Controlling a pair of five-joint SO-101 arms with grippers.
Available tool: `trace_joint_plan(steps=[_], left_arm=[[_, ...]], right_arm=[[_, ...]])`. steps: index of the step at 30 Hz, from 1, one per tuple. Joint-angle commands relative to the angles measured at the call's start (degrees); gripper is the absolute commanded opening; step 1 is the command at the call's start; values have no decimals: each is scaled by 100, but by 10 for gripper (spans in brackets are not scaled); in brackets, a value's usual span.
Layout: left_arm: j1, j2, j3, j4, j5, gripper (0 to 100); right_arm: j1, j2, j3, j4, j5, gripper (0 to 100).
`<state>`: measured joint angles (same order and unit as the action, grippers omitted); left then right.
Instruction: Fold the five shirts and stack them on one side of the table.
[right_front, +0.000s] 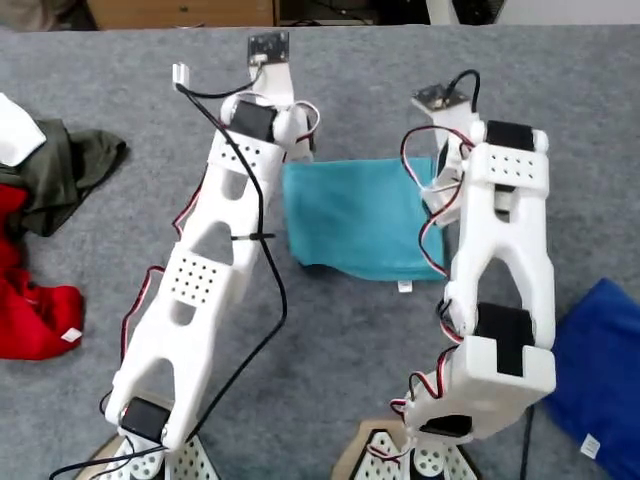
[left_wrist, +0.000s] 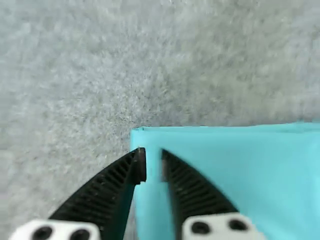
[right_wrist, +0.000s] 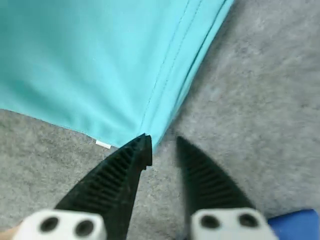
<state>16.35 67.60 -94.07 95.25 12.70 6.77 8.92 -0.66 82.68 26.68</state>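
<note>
Teal shirt (right_front: 355, 215): folded flat in the middle of the tabletop (right_front: 100, 100), between my two arms.
My left tool (left_wrist: 152, 162): released, with only a narrow gap. It sits over the shirt's side edge, just by the corner that faces the tabletop's far and left edges. Teal cloth shows through the gap. I cannot tell whether the tips touch the cloth.
My right tool (right_wrist: 162, 147): released, with a wider gap. One tip is at the shirt's corner facing the near and right edges. The other is over bare tabletop just beside it.
Red shirt (right_front: 25, 300): crumpled at the left edge.
Olive shirt (right_front: 65, 165): crumpled at the left edge, touching the red shirt on its far side.
Blue shirt (right_front: 600, 360): at the right edge toward the near corner, well apart from the teal shirt.
</note>
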Motion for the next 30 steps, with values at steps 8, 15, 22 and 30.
trace_joint_plan(steps=[8, 15, 22, 30], left_arm=[[-114, -532, 1275, 563, -255, 269], [-79, -488, 1582, 378, -255, 268], [-26, -479, 1591, 308, -255, 267], [141, 207, 1530, 158, -193, 264]], right_arm=[[-444, 1314, -1138, -79, -466, 210], [-418, 2378, -1930, -79, -712, 210], [-418, 3204, -2316, -53, -774, 239], [-462, 3486, -2325, 123, -738, 275]])
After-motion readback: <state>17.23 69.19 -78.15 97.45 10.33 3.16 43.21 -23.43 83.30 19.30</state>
